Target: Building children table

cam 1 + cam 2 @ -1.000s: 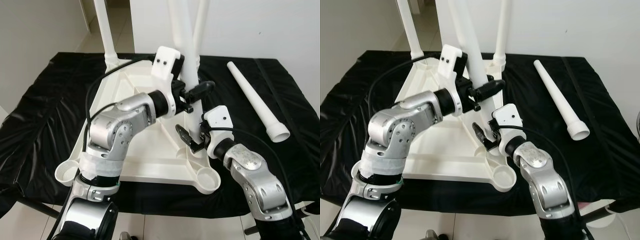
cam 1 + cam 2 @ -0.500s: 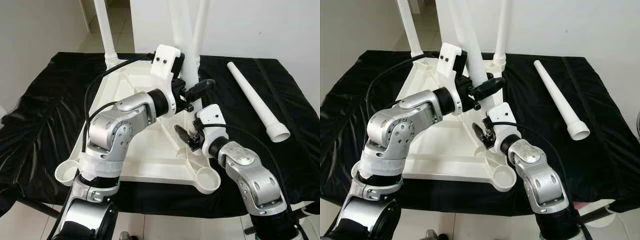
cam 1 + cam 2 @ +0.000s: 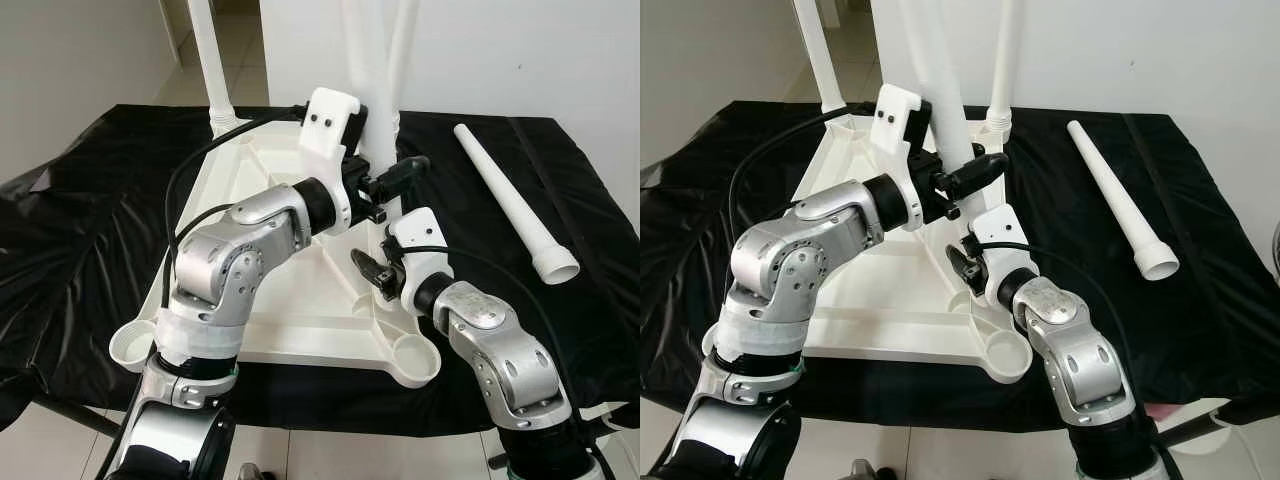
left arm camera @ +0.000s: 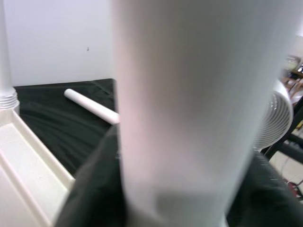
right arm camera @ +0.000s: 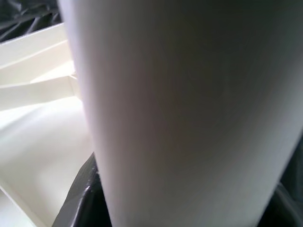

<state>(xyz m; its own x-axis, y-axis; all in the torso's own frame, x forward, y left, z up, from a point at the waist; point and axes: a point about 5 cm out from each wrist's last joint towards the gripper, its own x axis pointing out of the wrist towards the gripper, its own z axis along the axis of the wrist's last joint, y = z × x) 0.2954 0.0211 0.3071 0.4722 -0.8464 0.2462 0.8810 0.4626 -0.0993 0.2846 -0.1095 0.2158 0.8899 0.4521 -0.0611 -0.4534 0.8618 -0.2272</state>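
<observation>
A white children's table top lies upside down on a black cloth. One white leg stands upright over its right side. My left gripper is shut on this leg from the left, about two hands' widths above the top. The leg fills the left wrist view between the dark fingers. My right gripper is lower, at the leg's foot, shut on it. That leg also stands close between dark fingers in the right wrist view. The foot itself is hidden behind my right wrist.
Two more legs stand at the far left corner and the far right corner. A loose white leg lies on the black cloth to the right. Empty round sockets sit at the near left and near right corners.
My right gripper has stayed at the foot of the held leg. The left gripper and leg have stayed in place.
</observation>
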